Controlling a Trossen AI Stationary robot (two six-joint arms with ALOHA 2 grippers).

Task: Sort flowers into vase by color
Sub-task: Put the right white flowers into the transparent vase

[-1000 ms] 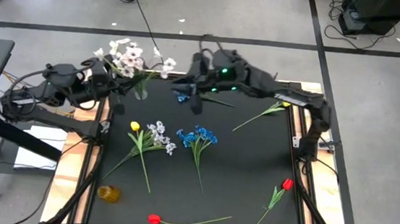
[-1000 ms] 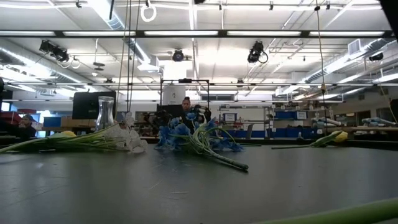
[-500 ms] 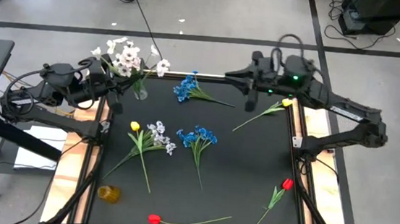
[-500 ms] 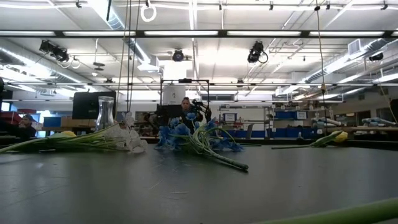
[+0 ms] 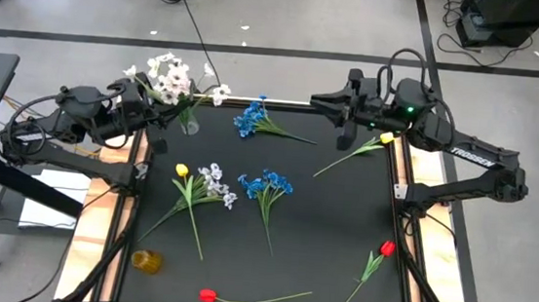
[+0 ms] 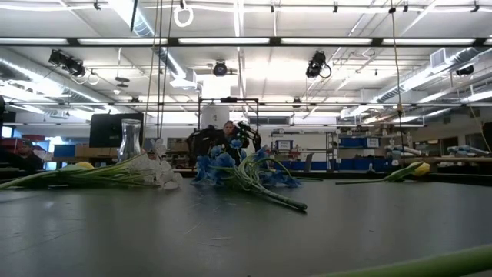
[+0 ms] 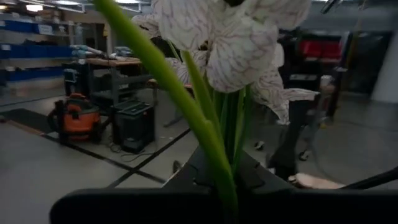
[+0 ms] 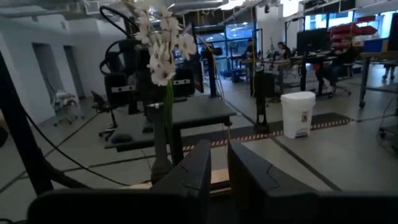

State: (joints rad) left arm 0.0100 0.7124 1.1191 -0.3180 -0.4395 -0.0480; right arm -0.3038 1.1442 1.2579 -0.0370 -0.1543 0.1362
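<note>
White blossom clusters (image 5: 173,79) on green stalks stand tilted at the clear glass vase (image 5: 190,123), at the table's far left corner. My left gripper (image 5: 158,112) is beside the vase, shut on these stalks. My right gripper (image 5: 321,102) hovers over the far right part of the table, open by a narrow gap and holding nothing. On the black mat lie a blue cluster (image 5: 250,120), a second blue cluster (image 5: 267,184), a white cluster with a yellow tulip (image 5: 200,180), another yellow tulip (image 5: 385,139) and two red tulips (image 5: 386,247) (image 5: 206,295). My left gripper holds the white flowers by their green stalks (image 7: 221,168), below the blossoms. The gripper's own dark front hides the place of contact. It comes level from the table's left. The blossoms stand up above the fingers, and the stalks' lower ends are clear of the vase's mouth.
An amber glass (image 5: 145,260) lies near the mat's near left corner. Wooden rails (image 5: 407,163) border the mat on both sides. Bare mat lies in the middle right, between the blue cluster and the red tulip. People and workshop benches show far behind the table.
My right gripper has drawn away from the far blue cluster toward the table's right and far edge, leaving that cluster lying on the mat. My left gripper has stayed at the vase with the white flowers.
</note>
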